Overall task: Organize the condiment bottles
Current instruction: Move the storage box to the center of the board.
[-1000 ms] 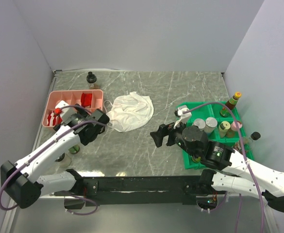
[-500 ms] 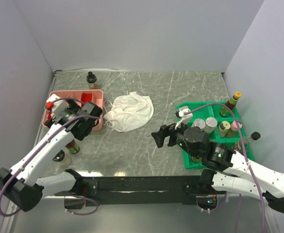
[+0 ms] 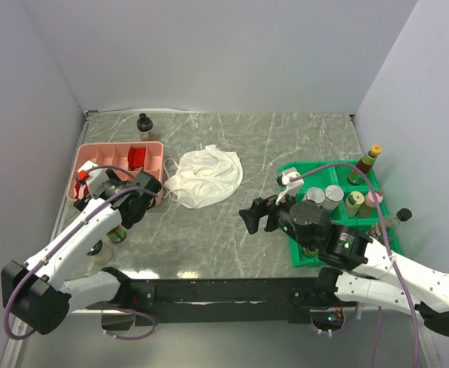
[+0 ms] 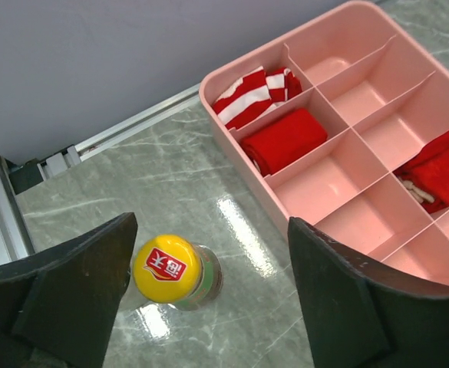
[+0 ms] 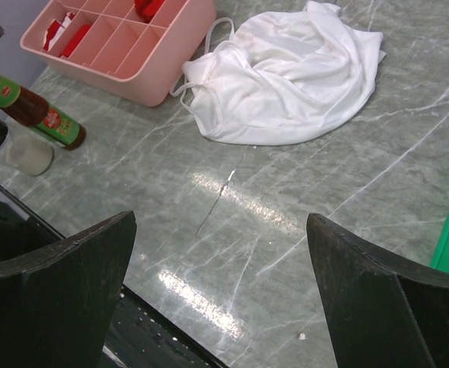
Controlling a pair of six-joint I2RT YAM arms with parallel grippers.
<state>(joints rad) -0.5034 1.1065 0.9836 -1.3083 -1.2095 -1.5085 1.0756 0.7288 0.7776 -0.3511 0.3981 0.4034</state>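
Condiment bottles (image 3: 333,197) stand partly in the green tray (image 3: 324,167) at right, partly on the desk (image 3: 232,238). One yellow-capped bottle (image 4: 176,270) stands upright on the desk beside the pink tray (image 4: 270,201), framed between the left jaws, which gape wide and touch nothing. Right jaws: equally wide, empty, above the desk near the white cloth (image 5: 285,77).

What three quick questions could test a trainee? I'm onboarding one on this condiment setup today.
1. True or false: the left gripper has its fingers open, the yellow-capped bottle showing between them.
2. What lies between the pink tray and the green tray? A) white cloth; B) a jar; C) a spoon.
3. Fill in: the red folded items sit in the ___ tray.
Key: 1 true; 2 A; 3 pink.
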